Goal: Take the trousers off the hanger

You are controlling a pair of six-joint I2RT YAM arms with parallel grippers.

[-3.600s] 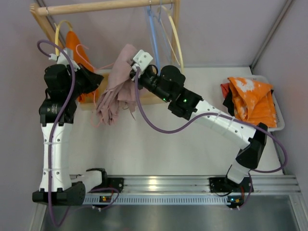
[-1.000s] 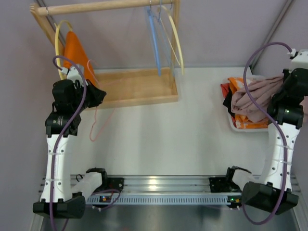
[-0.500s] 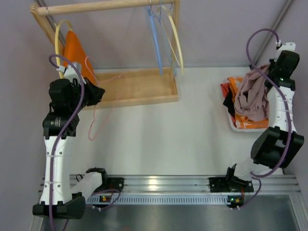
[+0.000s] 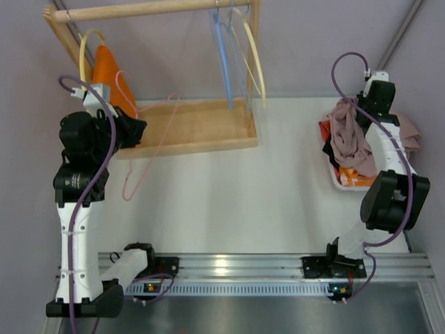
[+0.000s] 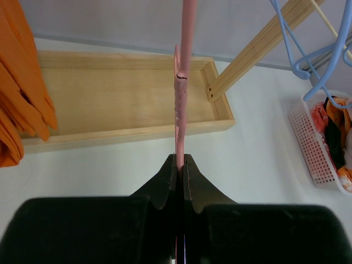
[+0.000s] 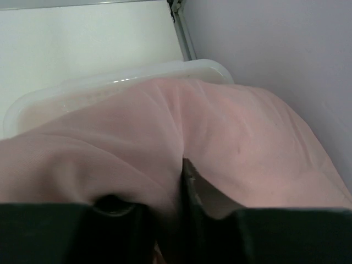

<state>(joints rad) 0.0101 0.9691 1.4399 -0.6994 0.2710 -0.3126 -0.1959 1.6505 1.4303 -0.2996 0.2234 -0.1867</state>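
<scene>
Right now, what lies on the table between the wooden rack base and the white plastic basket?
Nothing; bare white tabletop, shown in the top view.

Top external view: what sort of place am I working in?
Probably a lab mock-up of a laundry corner: a wooden clothes rail with a blue plastic hanger, and a white lattice plastic basket, all on a white table between plain grey panels.

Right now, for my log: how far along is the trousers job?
Done: the pink trousers are off, draped over the basket with the right pincer opening to release them. In hand: the left pincer grips the bare pink hanger. Left: the orange trousers hang on the yellow hanger.
</scene>
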